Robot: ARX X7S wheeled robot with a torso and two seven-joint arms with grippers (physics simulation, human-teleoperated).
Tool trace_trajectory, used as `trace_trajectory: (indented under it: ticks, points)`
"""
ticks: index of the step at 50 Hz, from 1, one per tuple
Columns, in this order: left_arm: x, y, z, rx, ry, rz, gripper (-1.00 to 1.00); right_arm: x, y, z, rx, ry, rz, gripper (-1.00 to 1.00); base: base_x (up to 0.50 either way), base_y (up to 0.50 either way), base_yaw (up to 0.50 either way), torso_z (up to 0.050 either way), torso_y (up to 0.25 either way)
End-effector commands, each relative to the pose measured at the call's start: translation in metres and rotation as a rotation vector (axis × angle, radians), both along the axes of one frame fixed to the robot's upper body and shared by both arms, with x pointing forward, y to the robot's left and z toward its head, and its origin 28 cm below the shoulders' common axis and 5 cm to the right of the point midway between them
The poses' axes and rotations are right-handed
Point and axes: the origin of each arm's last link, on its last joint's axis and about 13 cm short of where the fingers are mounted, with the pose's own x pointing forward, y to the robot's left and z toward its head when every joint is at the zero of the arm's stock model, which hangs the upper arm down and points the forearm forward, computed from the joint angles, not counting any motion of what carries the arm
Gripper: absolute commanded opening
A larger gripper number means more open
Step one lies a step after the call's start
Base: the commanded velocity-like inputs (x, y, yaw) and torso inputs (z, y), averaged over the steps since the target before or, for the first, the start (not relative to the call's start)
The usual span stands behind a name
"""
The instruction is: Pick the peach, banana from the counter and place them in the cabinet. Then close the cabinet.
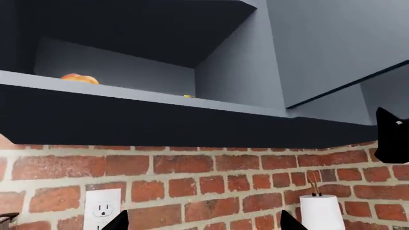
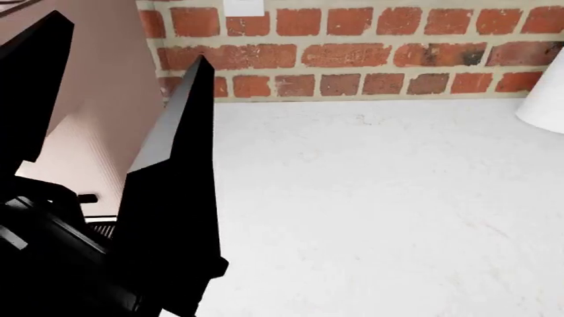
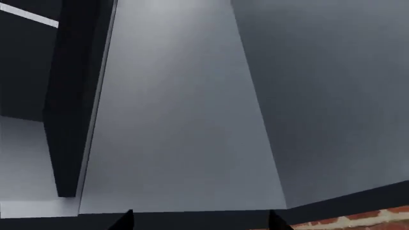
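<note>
No text, label, brand, number or sign is showing legibly on any surface in these three views.

The reddish-orange peach point(image 1: 80, 78) and a sliver of yellow banana point(image 1: 189, 96) lie inside the open cabinet point(image 1: 128, 91).

I saw a matte white, faintly speckled surface point(image 2: 379, 211), a red brick wall point(image 1: 211, 184) with pale mortar, a dark navy cabinet point(image 1: 160, 122) with grey interior, an orange-pink peach point(image 1: 80, 78), and a white paper roll point(image 1: 321, 212).
</note>
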Motion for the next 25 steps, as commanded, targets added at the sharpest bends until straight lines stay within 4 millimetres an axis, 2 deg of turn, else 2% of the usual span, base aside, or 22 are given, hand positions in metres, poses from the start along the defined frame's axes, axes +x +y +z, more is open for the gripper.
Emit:
trace_trajectory:
  ticks: [1,14,25]
  points:
    - [0.003,0.003,-0.016,-0.011,0.020,0.010,1.00,-0.009,-0.004,0.031,0.004,-0.105,-0.046,1.00,0.00,0.00,0.00,0.000,0.000]
    - [-0.004,0.004,-0.018,-0.013,0.033,0.017,1.00,0.025,-0.013,0.073,0.035,-0.086,-0.093,1.00,0.00,0.00,0.00,0.000,0.000]
    - [-0.002,0.006,-0.019,-0.012,0.039,0.023,1.00,0.067,-0.021,0.109,0.144,-0.018,0.046,1.00,0.00,0.00,0.00,0.001,0.000]
